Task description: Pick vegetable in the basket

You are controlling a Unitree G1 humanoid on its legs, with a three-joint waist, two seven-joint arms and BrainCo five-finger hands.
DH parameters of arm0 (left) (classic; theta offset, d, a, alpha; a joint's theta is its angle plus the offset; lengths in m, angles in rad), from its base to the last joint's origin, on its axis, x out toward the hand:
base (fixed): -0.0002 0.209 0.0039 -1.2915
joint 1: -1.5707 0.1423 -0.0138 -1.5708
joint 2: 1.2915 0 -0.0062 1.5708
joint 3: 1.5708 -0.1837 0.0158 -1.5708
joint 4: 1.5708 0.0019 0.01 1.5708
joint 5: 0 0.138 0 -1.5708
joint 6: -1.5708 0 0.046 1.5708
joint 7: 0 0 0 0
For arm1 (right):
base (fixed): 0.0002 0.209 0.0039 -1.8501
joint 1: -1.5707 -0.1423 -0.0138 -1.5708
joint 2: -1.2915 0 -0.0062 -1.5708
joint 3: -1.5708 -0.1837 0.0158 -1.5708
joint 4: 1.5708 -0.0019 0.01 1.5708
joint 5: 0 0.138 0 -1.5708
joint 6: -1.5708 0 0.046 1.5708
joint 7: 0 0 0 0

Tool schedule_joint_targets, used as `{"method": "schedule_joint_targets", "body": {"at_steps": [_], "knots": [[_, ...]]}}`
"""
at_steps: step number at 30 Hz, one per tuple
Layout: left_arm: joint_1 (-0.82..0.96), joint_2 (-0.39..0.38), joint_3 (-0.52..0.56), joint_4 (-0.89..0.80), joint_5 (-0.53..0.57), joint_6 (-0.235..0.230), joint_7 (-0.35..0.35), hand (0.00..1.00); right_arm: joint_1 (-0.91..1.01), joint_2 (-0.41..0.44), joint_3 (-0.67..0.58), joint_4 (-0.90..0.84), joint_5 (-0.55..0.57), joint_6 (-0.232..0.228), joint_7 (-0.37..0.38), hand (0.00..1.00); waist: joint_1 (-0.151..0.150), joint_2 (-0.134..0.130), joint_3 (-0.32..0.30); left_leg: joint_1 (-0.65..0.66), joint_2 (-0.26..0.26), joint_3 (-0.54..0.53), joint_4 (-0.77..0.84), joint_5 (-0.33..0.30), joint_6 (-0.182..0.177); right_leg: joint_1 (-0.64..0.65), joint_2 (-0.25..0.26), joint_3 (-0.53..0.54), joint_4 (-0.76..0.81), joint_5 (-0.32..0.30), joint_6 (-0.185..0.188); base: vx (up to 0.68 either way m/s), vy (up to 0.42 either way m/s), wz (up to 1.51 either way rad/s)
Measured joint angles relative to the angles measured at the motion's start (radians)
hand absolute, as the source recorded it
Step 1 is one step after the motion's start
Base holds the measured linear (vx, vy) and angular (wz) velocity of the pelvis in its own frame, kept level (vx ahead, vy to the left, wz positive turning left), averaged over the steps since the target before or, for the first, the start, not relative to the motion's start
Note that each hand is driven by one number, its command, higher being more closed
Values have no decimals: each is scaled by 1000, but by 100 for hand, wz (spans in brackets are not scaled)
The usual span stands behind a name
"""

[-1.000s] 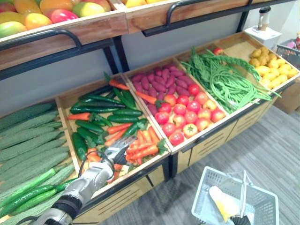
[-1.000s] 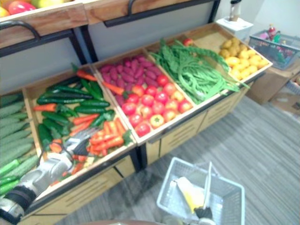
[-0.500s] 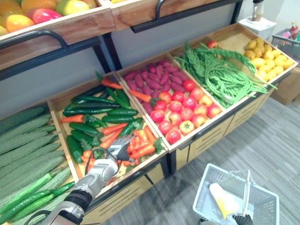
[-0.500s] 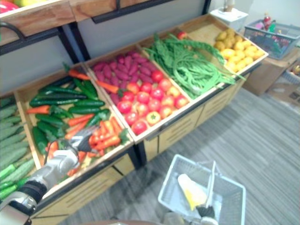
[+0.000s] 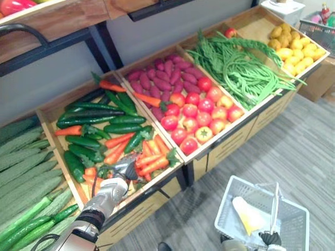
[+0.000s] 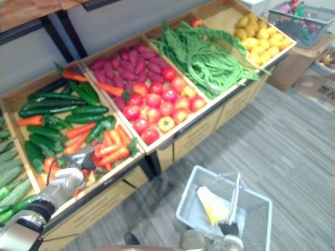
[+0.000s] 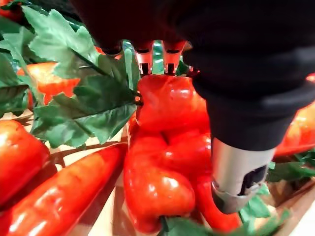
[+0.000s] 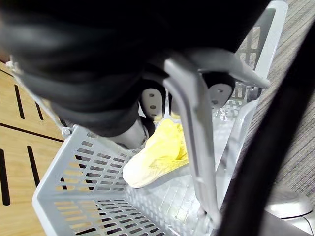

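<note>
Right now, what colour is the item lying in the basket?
The item is yellow; right wrist view.

1. Your basket is at the lower right of the left eye view. It is pale grey plastic with slotted walls, upright and open at the top, with its handle raised.
2. In it you have one yellow vegetable, long and paler at one end. It lies flat on the bottom, nearer the basket's left wall.
3. At the centre of the left wrist view you see a glossy, lumpy red pepper. It lies among carrots and green leaves, just under the left hand.
</note>
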Motion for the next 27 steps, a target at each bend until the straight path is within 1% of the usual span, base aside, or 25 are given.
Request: {"method": "schedule_joint_targets", "body": {"at_steps": [2, 3, 6, 10, 13, 21, 27], "knots": [[-4, -3, 15, 21, 0, 6, 1, 0, -1, 0, 2, 0, 1, 0, 0, 100, 0, 0, 1, -1, 0, 14, 0, 0, 0, -11, 2, 14, 0, 5, 0, -24, -13, -22], [-10, -10, 32, 35, -1, 10, 3, 100, -1, 0, 2, -1, 1, -2, -1, 100, -1, 2, 5, -1, 1, 15, 0, 0, 0, -15, 3, 17, 0, 8, 0, -28, -23, -12], [-23, -22, 43, 36, -1, 21, 11, 100, -1, 0, 1, -1, 9, -1, -2, 100, -8, 0, 11, 0, 1, 15, 0, 0, 0, -15, 3, 17, 0, 9, 2, -30, -22, -2], [-36, -34, 62, 37, -1, 23, 18, 100, -1, -1, 0, -4, 10, -3, -3, 100, -12, -1, 20, -1, 1, 19, -1, 0, 0, -26, 3, 22, 1, 16, 3, -46, -21, -5], [-36, -37, 61, 62, -1, 23, 18, 100, -6, -1, 2, -7, 10, -4, -3, 100, -27, 0, 21, -11, 0, 26, -2, 0, 0, -37, 4, 34, -1, 24, 5, -33, -17, -9], [-35, -44, 60, 72, -1, 20, 17, 100, -5, -9, -2, -4, 10, -2, -6, 100, -27, 2, 22, -3, 1, 37, -1, 1, 0, -36, 7, 45, -1, 30, 8, -9, -7, -5], [-35, -51, 60, 71, -1, 19, 16, 100, 0, -17, -2, -4, 9, 0, -5, 100, -31, 3, 23, 4, -1, 9, -6, 2, 1, -9, 1, 17, -10, 30, 8, -18, -20, 10]]}}
